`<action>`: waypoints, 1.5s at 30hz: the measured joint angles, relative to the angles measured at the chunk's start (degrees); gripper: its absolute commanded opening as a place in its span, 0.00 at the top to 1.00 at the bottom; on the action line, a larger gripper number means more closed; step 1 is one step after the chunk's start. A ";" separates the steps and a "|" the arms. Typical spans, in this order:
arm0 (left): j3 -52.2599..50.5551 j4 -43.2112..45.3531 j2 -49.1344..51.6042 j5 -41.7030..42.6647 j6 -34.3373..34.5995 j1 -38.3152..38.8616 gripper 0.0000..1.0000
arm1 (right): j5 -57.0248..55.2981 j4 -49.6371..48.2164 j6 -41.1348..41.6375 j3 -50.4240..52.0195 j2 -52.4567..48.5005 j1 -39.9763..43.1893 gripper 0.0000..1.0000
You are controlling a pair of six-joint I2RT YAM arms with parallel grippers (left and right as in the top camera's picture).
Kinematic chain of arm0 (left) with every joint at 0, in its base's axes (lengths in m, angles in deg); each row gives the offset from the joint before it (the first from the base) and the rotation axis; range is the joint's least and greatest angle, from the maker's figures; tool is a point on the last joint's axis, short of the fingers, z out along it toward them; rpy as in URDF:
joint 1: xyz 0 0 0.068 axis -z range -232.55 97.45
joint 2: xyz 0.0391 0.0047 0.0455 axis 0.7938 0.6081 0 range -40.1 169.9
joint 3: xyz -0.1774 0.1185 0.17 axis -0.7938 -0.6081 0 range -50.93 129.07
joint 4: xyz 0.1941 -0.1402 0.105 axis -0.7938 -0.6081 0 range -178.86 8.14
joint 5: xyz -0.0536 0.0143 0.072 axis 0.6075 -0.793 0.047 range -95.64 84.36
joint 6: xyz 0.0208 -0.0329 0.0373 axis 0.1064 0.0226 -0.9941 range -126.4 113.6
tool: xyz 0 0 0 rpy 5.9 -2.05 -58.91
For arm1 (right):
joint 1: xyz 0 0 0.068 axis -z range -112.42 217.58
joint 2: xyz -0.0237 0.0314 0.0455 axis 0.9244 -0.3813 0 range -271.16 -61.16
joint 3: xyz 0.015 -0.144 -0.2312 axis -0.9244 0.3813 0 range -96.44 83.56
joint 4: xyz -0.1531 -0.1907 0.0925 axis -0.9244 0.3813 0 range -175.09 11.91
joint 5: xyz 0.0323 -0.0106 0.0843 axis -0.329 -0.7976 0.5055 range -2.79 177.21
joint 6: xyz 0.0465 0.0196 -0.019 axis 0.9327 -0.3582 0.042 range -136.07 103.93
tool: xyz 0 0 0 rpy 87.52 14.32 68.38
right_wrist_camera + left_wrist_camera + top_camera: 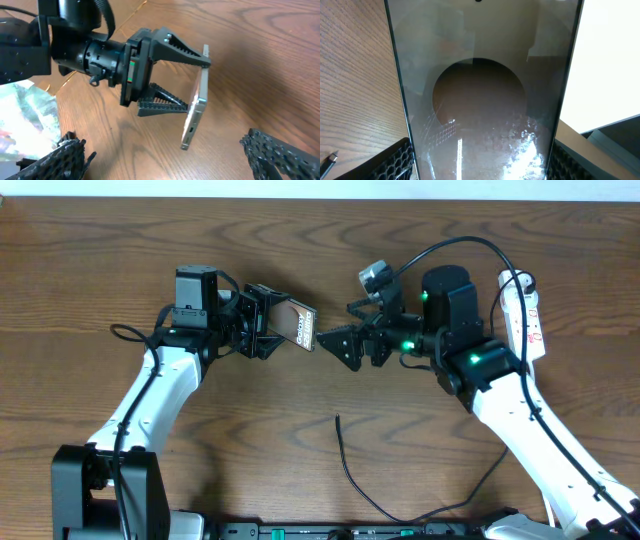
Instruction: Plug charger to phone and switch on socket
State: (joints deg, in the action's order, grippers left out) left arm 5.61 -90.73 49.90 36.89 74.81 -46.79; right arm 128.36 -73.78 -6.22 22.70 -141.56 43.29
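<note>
Phone (297,323) dk brown w/ white lettering; socket (524,320) white, red marks; charger (346,473) blk; table (300,240) brown woodgrain.

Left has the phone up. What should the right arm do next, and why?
Probably close the right gripper on the phone to take it over: its jaws are open and empty, while the left gripper holds the phone.

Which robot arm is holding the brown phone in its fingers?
The left one. The left arm's fingers are clamped on the flat dark-brown phone from both sides. The right arm's fingers are spread wide beside the phone and hold nothing.
</note>
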 measured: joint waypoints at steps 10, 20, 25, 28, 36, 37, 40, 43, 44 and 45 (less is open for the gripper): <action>0.00 0.79 0.00 -0.48 1.73 2.47 0.93 | -3.72 0.17 7.06 -0.02 -0.26 -0.33 0.02; 0.00 1.60 0.00 -0.46 3.04 4.22 0.92 | -7.10 1.11 11.47 -0.17 -9.29 -0.98 0.03; 0.00 1.60 0.00 -0.46 3.04 4.22 0.92 | -7.58 -0.09 11.89 -0.17 -12.48 -2.67 0.03; 0.00 1.60 0.00 -0.46 3.06 4.22 0.93 | -7.61 -1.79 11.80 -0.17 -12.55 -4.13 0.05; 0.00 1.60 0.00 -0.39 5.60 5.40 0.92 | -9.11 -2.38 10.62 -0.20 -12.55 -5.46 0.33; 0.00 1.60 0.00 -0.31 6.14 6.08 0.92 | -9.22 -2.40 10.64 -0.20 -12.55 -5.46 0.34; 0.00 1.60 0.00 -0.22 7.43 6.95 0.93 | -9.68 -2.40 10.54 -0.20 -12.55 -5.46 0.38; 0.00 1.60 0.00 -0.15 8.50 7.54 0.93 | -9.88 -2.40 10.54 -0.20 -12.55 -5.46 0.43; 0.00 1.57 0.00 -0.04 8.66 7.56 0.93 | -9.92 -2.38 10.54 -0.20 -12.55 -5.46 0.45; 0.00 1.57 0.00 -0.02 8.83 7.54 0.92 | -9.94 -2.40 10.54 -0.20 -12.55 -5.46 0.47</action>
State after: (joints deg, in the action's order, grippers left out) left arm 5.61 -89.15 49.90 36.87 83.64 -39.25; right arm 118.41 -76.18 4.31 22.51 -154.10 37.83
